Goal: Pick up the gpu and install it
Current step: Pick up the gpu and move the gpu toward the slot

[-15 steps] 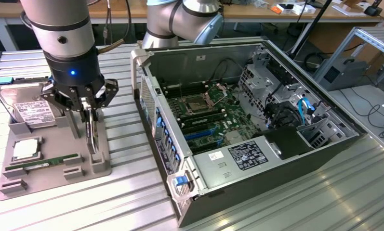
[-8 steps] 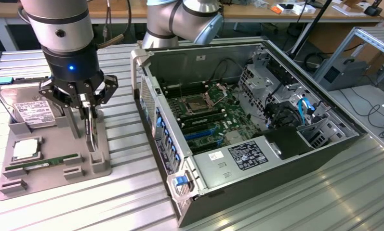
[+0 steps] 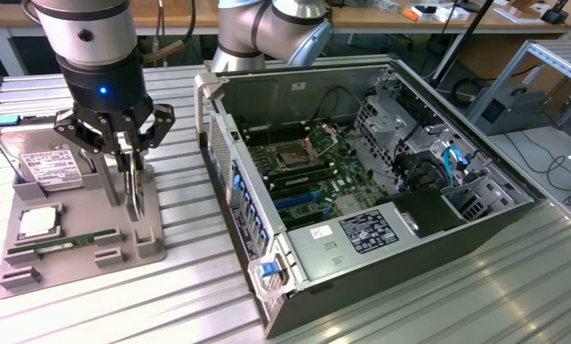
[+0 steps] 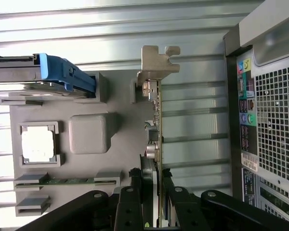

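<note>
Exterior view: the black multi-link gripper [image 3: 125, 163] hangs straight down over the grey plastic tray [image 3: 144, 249], fingers clamped on both faces of the thin green gpu card [image 3: 132, 195], which hangs on edge, lifted out of its slot, to that view's left of the open metal computer case [image 3: 266, 93]. Wrist view: the gpu [image 4: 154, 130] runs lengthwise away from the gripper [image 4: 151, 176], its silver bracket [image 4: 156, 62] at the far end

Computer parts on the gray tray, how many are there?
3. The hard drive stands at one end, the square chip lies next to it, and the memory stick lies past the chip; the gpu hangs above the tray, gripped by the claw. None looks hidden.
</note>
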Controlling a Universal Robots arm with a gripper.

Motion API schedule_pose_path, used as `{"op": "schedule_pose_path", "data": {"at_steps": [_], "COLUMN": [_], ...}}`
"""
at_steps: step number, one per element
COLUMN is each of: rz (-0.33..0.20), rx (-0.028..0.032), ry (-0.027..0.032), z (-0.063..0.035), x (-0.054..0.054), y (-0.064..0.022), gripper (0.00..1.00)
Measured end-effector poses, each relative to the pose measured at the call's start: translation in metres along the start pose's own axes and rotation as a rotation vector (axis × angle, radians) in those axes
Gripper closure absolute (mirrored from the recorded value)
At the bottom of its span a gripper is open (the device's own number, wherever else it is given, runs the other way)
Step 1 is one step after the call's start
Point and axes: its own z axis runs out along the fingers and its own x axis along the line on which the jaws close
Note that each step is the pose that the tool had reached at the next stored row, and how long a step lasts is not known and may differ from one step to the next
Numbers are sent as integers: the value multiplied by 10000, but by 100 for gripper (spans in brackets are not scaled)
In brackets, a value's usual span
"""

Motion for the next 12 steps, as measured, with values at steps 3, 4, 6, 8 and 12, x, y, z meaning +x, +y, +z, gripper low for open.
{"op": "schedule_pose_path", "data": {"at_steps": [3,4,6,8,12], "rz": [0,0,0,0,0], "rx": [0,1,0,0,0], "ry": [0,0,1,0,1], "z": [-59,-79,-105,-141,-202], "x": [-1,-2,-3,-4,-5], "y": [1,1,1,1,2], "gripper": [73,73,73,73,73]}}
